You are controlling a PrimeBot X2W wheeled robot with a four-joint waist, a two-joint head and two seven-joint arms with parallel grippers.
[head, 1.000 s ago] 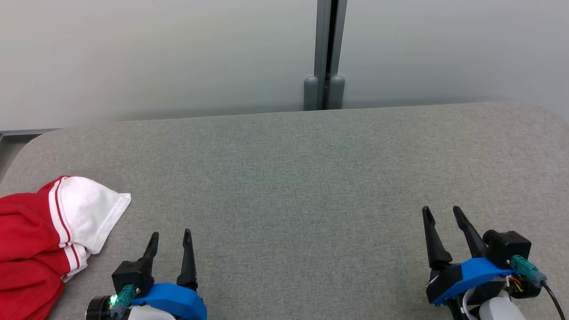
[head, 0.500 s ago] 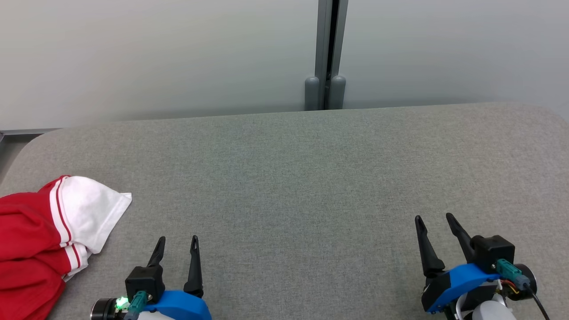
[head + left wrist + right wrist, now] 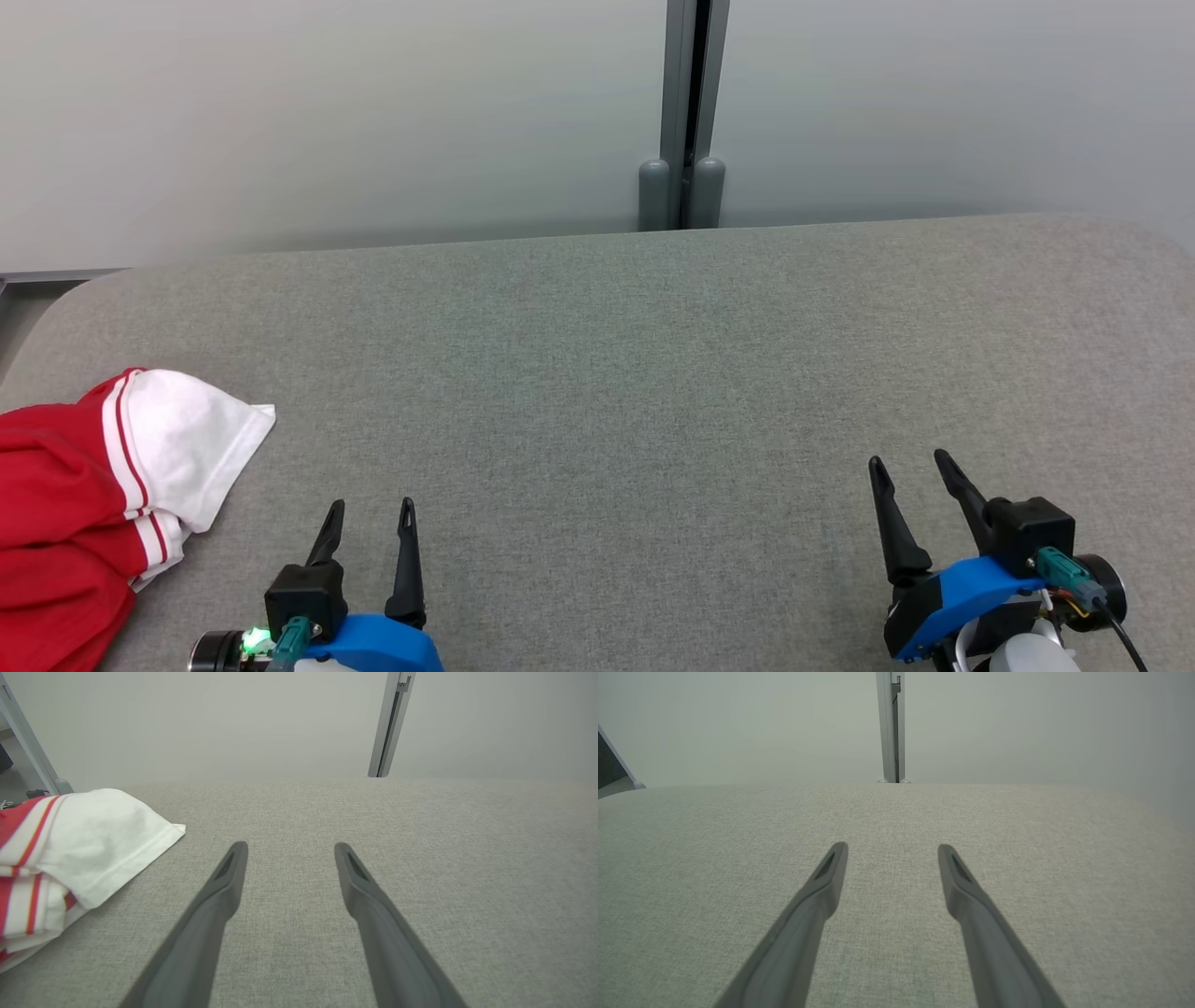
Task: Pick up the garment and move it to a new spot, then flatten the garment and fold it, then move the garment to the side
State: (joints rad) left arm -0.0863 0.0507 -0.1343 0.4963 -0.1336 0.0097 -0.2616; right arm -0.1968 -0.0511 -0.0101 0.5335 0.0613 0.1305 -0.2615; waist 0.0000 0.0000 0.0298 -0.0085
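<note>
The garment [image 3: 103,485] is red with white stripes and a white sleeve, lying folded in a heap at the left edge of the grey padded table [image 3: 635,373]. Its white sleeve [image 3: 98,840] lies to the left of my left fingers. My left gripper [image 3: 371,507] [image 3: 287,848] stands open and empty near the front edge, a short way right of the garment and apart from it. Over bare cloth at the front right my right gripper [image 3: 907,459] [image 3: 893,848] is open too, with nothing between its fingers.
A pale wall runs behind the table, with a grey vertical post [image 3: 686,112] at its middle. The table's far edge is rounded at both corners. A metal frame leg [image 3: 28,742] stands beyond the garment at the left.
Both grippers have drawn back toward the table's front edge, the left one also shifting slightly right. The garment has not moved.
</note>
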